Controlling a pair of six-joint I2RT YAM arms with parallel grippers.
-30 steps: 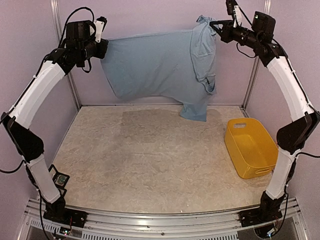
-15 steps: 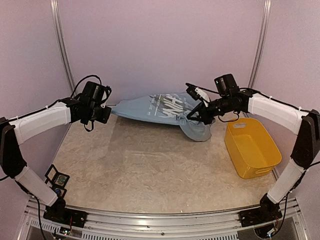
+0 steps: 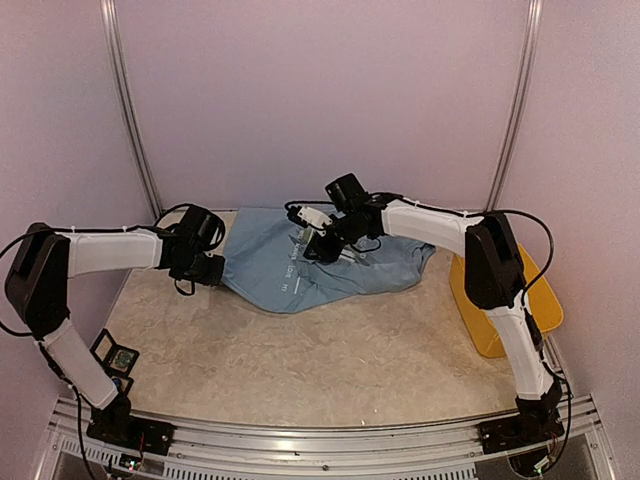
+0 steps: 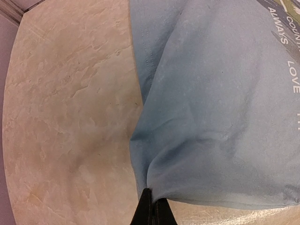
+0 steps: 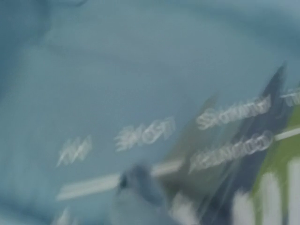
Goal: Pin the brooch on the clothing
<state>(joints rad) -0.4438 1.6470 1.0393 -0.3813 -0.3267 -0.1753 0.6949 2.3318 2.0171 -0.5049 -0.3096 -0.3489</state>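
The clothing (image 3: 330, 275), a light blue T-shirt, lies crumpled on the table with its printed chest facing up. My left gripper (image 3: 212, 270) is low at the shirt's left edge. In the left wrist view its fingertips (image 4: 153, 202) are pressed together on a pinch of the blue cloth (image 4: 225, 117). My right gripper (image 3: 312, 245) hovers over the middle of the shirt by the print. The right wrist view is blurred and shows only blue cloth (image 5: 117, 70) with white lettering close up, so the jaws cannot be read. I cannot pick out the brooch.
A yellow bin (image 3: 483, 335) stands at the right, partly behind my right arm. Small black square cases (image 3: 115, 358) lie beside the left arm's base. Upright metal posts (image 3: 130, 110) rise at the back corners.
Both arms have come down from holding the shirt spread high against the back wall. The shirt now rests on the table, and the right gripper has swung left over the print.
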